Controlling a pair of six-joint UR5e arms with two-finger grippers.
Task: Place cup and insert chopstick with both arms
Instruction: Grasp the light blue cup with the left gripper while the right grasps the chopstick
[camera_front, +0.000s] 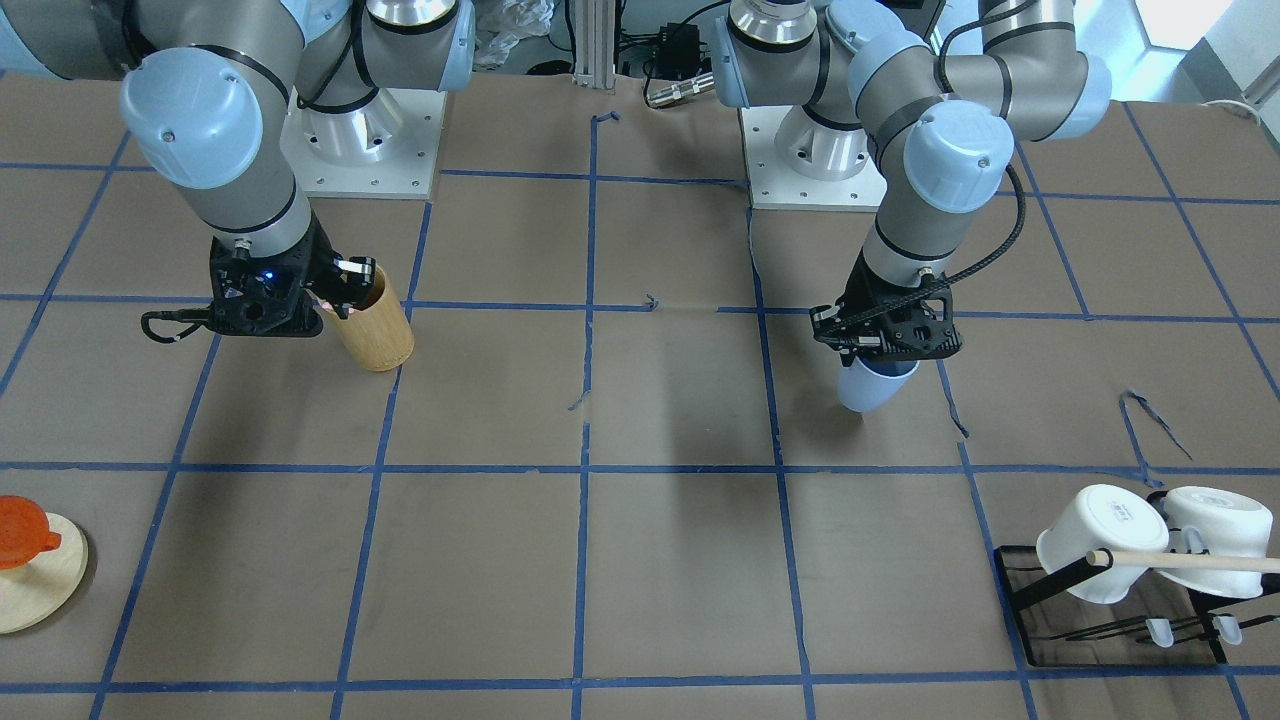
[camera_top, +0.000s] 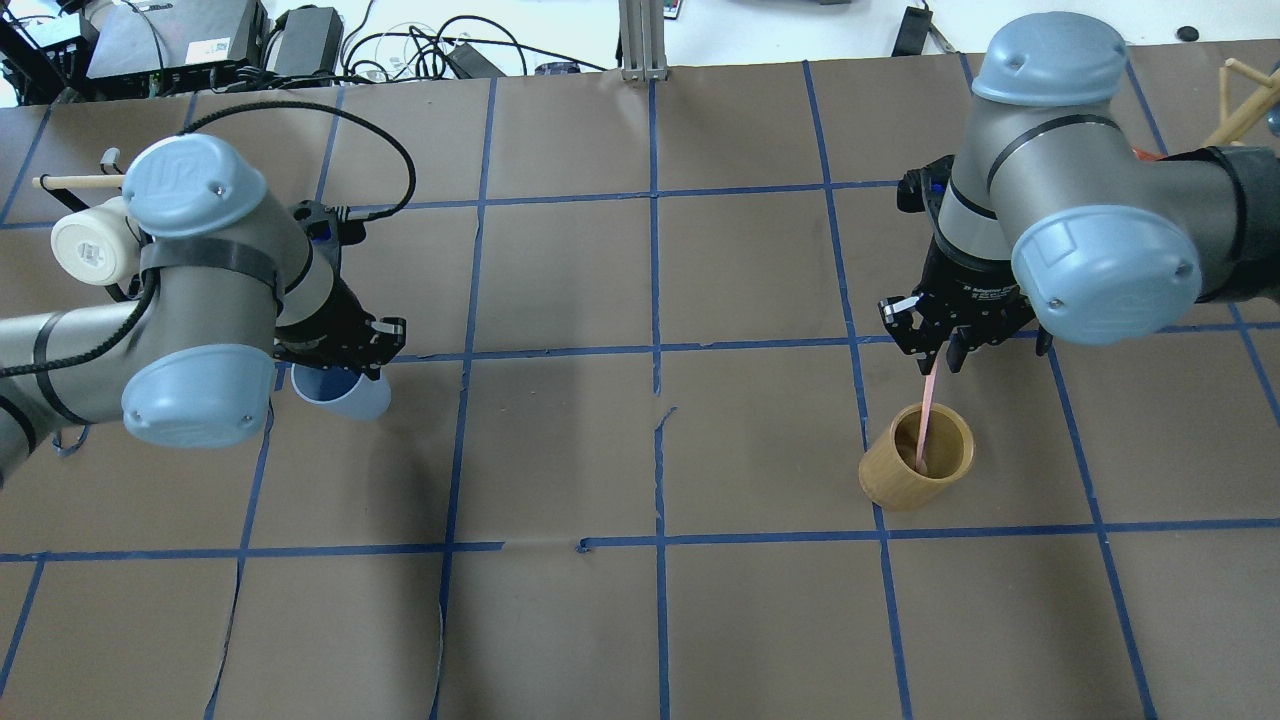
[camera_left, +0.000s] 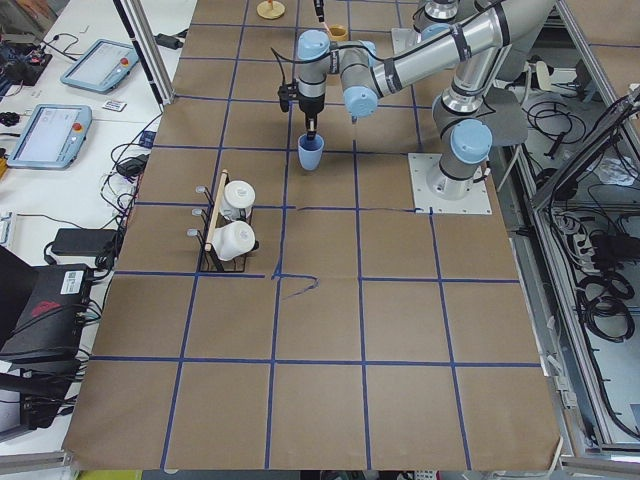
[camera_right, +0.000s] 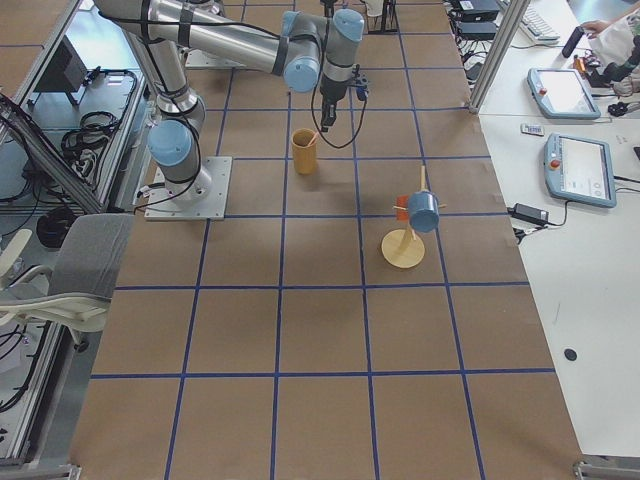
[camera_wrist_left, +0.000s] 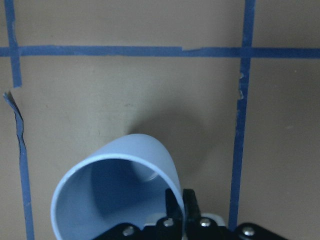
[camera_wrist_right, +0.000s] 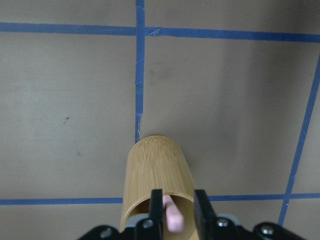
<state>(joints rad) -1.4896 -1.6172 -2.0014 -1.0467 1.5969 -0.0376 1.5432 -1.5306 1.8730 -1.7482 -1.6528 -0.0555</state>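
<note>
Now left gripper (camera_wrist_left: 181, 205) fingers clamp rim of blue cup (camera_wrist_left: 125, 165); right gripper (camera_wrist_right: 178, 205) fingers slightly parted around pink chopstick (camera_wrist_right: 172, 215) leaning in bamboo holder (camera_wrist_right: 157, 165).

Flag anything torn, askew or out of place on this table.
The blue tape grid is damaged: a line near the middle is broken and kinked, and a loose strip curls up near the mug rack. Nothing is spilled.

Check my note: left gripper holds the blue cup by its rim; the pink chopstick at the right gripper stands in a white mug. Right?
Not quite. The pink chopstick at the right gripper stands in a bamboo cup, not a white mug, as the overhead exterior view shows. The rest is right.
</note>
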